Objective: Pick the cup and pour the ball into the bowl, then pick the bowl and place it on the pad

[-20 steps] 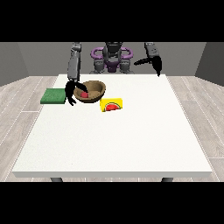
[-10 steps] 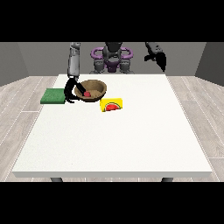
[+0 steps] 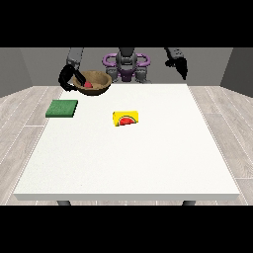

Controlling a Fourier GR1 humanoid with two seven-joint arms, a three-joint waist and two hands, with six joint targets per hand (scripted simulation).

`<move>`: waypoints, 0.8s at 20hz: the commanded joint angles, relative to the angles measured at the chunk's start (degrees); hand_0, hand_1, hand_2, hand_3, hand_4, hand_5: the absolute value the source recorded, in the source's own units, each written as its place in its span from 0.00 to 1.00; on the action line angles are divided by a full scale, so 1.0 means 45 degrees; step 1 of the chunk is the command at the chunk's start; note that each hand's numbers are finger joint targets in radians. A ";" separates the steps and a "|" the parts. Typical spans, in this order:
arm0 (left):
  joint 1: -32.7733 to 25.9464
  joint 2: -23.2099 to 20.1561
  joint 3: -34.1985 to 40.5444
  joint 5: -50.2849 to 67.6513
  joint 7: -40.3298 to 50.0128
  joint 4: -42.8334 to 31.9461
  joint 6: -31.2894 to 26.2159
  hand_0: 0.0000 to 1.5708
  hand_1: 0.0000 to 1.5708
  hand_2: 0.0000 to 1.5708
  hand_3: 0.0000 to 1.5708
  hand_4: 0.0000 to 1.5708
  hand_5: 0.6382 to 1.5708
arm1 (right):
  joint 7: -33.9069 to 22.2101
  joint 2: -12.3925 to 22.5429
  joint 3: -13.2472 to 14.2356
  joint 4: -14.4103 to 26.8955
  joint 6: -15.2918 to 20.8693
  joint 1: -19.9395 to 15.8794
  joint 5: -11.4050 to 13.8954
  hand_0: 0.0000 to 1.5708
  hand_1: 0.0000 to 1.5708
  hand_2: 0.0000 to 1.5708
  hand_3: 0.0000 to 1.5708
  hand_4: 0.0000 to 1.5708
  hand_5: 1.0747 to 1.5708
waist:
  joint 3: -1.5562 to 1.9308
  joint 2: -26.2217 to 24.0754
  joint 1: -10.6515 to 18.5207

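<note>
- The bowl (image 3: 92,82) is up off the table (image 3: 148,163), held by the robot hand at the view's left (image 3: 66,79), whose fingers curl around the rim on the bowl's left side
- There's a red ball (image 3: 88,85) sitting inside the bowl, so the pour part looks done to me
- The green pad (image 3: 62,108) lies flat on the table near its left edge, below and a bit left of the bowl, well apart from it right now
- The robot hand at the view's right (image 3: 179,65) hangs up in the air over the far right side, holding nothing; can't tell how its fingers lie
- The yellow cup (image 3: 126,118) lies on its side near the middle of the table, well clear of the bowl's route to the pad
- What could go wrong: the bowl is only gripped at one side of the rim, so if it tips on the way down the ball could roll out
- Also the pad is not much wider than the bowl, so a sloppy lowering could leave the bowl hanging off an edge or half on the table
- Coming down too hard could nudge the pad sideways, since nothing seems to pin it
</note>
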State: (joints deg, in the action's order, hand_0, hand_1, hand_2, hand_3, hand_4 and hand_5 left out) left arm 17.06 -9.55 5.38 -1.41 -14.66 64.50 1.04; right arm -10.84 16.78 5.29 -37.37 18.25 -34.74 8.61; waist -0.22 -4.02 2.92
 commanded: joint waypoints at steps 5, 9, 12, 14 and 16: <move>0.0006 -0.0717 0.0732 0.0410 -0.0636 0.0224 -0.0457 0.00 0.00 0.00 0.00 0.65 0.84 | 0.0395 0.2272 0.1375 -0.0474 -0.2065 0.0361 -0.1083 1.00 1.00 1.00 0.43 0.50 1.00 | 0.0049 0.1224 -0.0234; 0.0289 -0.0485 0.0646 0.0500 -0.0549 0.0296 -0.0591 0.00 0.00 0.00 0.00 0.70 0.87 | 0.0322 0.2482 0.1420 -0.0787 -0.2235 0.0492 -0.0869 1.00 1.00 1.00 0.14 0.56 1.00 | 0.0049 0.1416 -0.0107; 0.0446 -0.1402 0.1549 0.1059 -0.1661 -0.0164 -0.1281 0.00 0.00 0.00 0.00 0.80 0.93 | 0.0603 0.3317 0.1899 -0.0821 -0.2546 0.0100 -0.1122 1.00 1.00 1.00 0.14 0.56 1.00 | 0.0047 0.2213 -0.0016; 0.0497 -0.2520 0.2373 0.2065 -0.0706 0.0356 -0.2336 0.00 0.00 0.00 0.00 0.83 0.95 | 0.1878 0.3295 0.2160 -0.0415 -0.2530 0.1250 -0.1249 1.00 1.00 1.00 0.00 0.58 1.00 | 0.0054 0.1953 0.0336; 0.0278 -0.3675 0.3299 0.2738 -0.1318 0.0028 -0.3306 0.00 0.00 0.00 0.00 0.84 0.99 | 0.1809 0.3687 0.2675 -0.0296 -0.2641 0.1240 -0.1642 1.00 1.00 1.00 0.00 0.56 1.00 | 0.0049 0.2210 0.0628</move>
State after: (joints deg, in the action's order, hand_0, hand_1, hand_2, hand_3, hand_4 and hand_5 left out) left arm 18.46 -19.28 14.47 5.96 -18.86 65.38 -7.74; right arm -4.94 30.59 14.46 -39.49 7.48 -30.38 3.04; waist 0.01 4.21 3.99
